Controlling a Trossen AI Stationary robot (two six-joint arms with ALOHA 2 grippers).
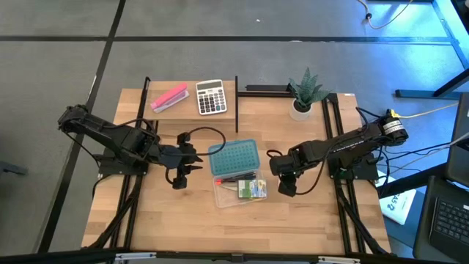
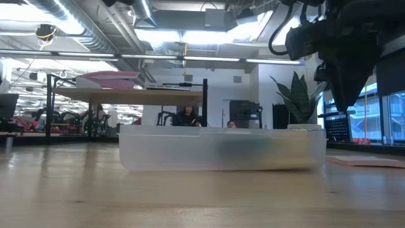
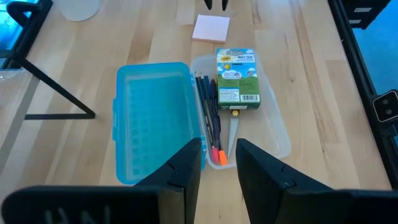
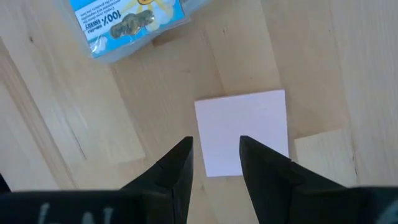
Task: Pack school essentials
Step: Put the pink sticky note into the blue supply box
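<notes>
Crayon box [image 3: 236, 79] boxed; both grippers [image 4: 214, 158] parted, empty.

Floor: grey floor [image 1: 220, 22] with dark seams.
Surface: light wooden surface [image 1: 242, 220].
Ceiling: bright strip lights [image 2: 190, 37], exposed silver ducts [image 2: 95, 41].

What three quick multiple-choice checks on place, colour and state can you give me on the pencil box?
1. Where is the crayon box?
A. inside the clear tray
B. on the shelf
C. in the left gripper

2. What colour is the lid?
A. red
B. blue
C. yellow

3. What state is the lid in?
A. shut
B. missing
C. open, lying flat beside the tray

Answers:
1 A: it lies in the tray next to the pens.
2 B: the left wrist view shows it blue.
3 C: it lies flat with the tray's contents exposed.
</notes>
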